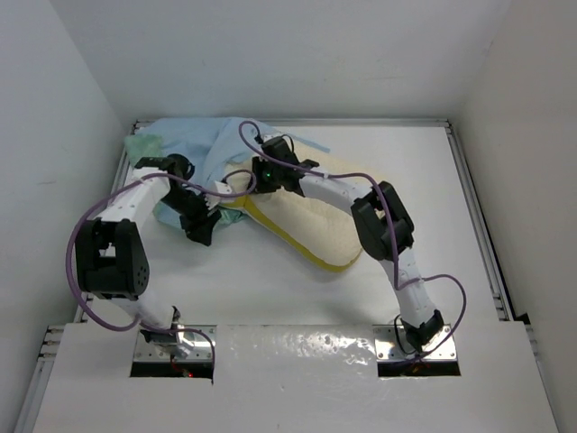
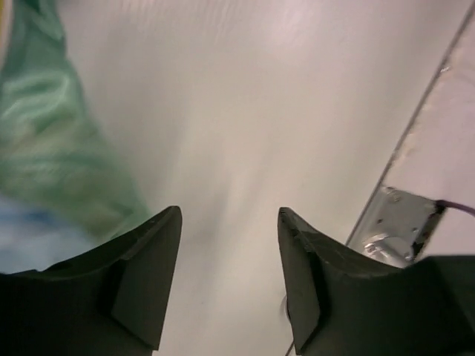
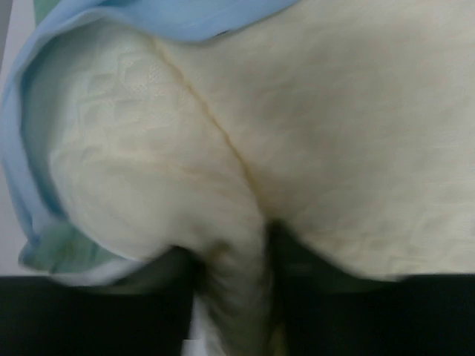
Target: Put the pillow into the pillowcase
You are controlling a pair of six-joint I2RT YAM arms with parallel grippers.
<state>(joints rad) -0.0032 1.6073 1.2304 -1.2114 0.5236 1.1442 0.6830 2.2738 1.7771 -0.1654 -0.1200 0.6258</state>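
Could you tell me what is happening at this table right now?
A pillow is being put into a pillowcase. The right gripper pinches a fold of the pillow, whose far end lies inside the light blue case. Most of the pillow lies outside. The left gripper is open and empty beside the case's green edge.
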